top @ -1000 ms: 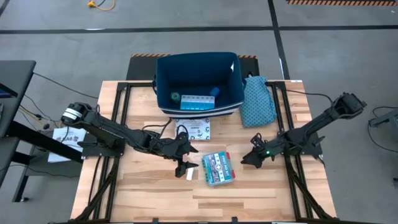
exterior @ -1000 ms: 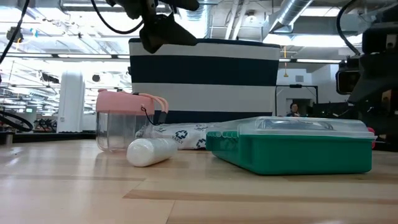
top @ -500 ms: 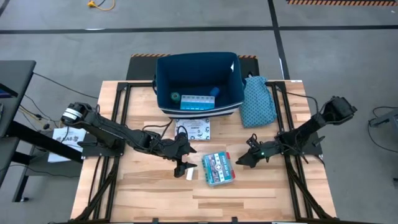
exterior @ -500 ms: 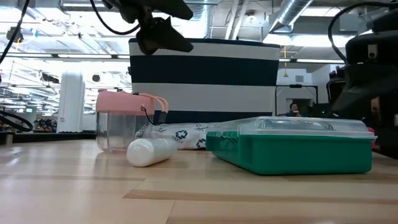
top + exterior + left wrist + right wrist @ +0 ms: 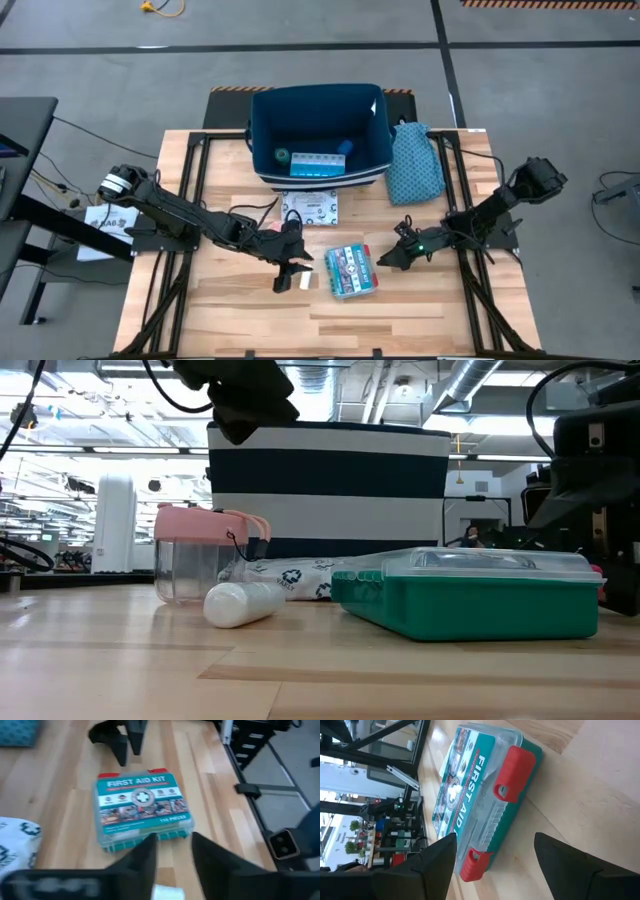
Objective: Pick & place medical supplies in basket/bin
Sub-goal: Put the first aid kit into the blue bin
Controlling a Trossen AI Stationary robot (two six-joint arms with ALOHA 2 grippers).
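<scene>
The left gripper [image 5: 290, 272] is closing over the white tube [image 5: 306, 282], at the kit's [image 5: 351, 271] nine o'clock; the open right gripper [image 5: 392, 258] should square up on the kit first.

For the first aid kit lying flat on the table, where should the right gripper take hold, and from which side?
Probably across the narrow width of the first aid kit, from above. It lies flat, label up, its red latches facing the open right gripper; the side walls are straighter. The left gripper, closing over the white tube, crowds the other side.
</scene>
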